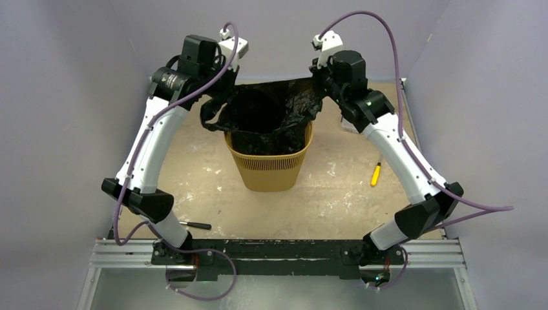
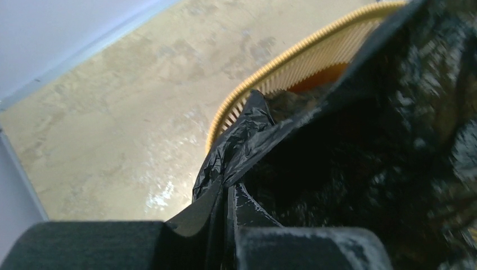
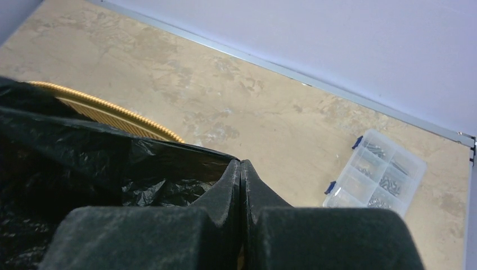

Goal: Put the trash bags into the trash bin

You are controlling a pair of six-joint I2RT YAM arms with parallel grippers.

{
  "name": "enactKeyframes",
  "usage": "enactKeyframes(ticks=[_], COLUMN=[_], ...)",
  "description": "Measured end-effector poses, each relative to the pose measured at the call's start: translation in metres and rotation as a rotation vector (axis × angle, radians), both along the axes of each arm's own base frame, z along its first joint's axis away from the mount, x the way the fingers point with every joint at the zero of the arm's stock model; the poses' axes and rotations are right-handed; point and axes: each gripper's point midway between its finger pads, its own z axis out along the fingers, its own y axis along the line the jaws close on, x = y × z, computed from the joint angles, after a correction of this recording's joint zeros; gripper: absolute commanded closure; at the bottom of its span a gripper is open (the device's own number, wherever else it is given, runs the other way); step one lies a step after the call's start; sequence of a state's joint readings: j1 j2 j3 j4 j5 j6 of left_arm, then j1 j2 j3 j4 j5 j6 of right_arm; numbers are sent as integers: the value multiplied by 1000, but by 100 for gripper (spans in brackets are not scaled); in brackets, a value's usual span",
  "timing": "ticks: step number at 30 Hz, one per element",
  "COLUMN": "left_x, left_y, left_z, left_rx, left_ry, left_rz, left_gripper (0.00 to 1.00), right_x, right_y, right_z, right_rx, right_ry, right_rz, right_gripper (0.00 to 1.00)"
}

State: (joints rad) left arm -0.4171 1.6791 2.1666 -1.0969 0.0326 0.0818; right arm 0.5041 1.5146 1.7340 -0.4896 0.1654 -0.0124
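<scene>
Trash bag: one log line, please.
left gripper: shut on trash bag | right gripper: shut on trash bag | trash bag: spread open over trash bin

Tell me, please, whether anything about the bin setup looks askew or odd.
The trash bag sits lopsided: a flap droops outside the left rim of the trash bin, while the left gripper and right gripper pinch its edges above the rim.

Clear parts box, yellow tool and black tool lie apart.
</scene>
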Motion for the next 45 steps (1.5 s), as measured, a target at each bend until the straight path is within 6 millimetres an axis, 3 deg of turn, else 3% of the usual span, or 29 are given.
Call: enactKeyframes(ticks=[4, 8, 12, 18, 21, 26, 31, 39, 45], left_x=[-21, -39, -60, -75, -78, -70, -46, -15, 9], left_y=[-6, -12, -19, -25, -25, -13, 5, 16, 26], left_z=[-12, -11, 4, 20, 21, 8, -10, 0, -15], left_rx=[-42, -110, -216, -286, -285, -232, -101, 44, 148], left_ry=[87, 146, 168, 168, 161, 167, 123, -35, -77], left_rz=[-32, -44, -46, -22, -2, 66, 140, 96, 85], left_gripper=[100, 100, 100, 100, 100, 100, 100, 100, 85], right_x=[8, 12, 16, 21, 23, 24, 24, 23, 20], right_y=[2, 3, 3, 9, 12, 16, 13, 8, 6], right_z=[-8, -8, 8, 32, 32, 19, 4, -7, -16], right_rx=[-9, -7, 14, 36, 25, -8, -38, -53, -58], right_ry=[8, 5, -37, -86, -88, -58, -24, -9, 8], right_rz=[-7, -14, -26, -12, 10, 37, 31, 6, 4], right_gripper=[100, 100, 99, 96, 96, 95, 94, 93, 92])
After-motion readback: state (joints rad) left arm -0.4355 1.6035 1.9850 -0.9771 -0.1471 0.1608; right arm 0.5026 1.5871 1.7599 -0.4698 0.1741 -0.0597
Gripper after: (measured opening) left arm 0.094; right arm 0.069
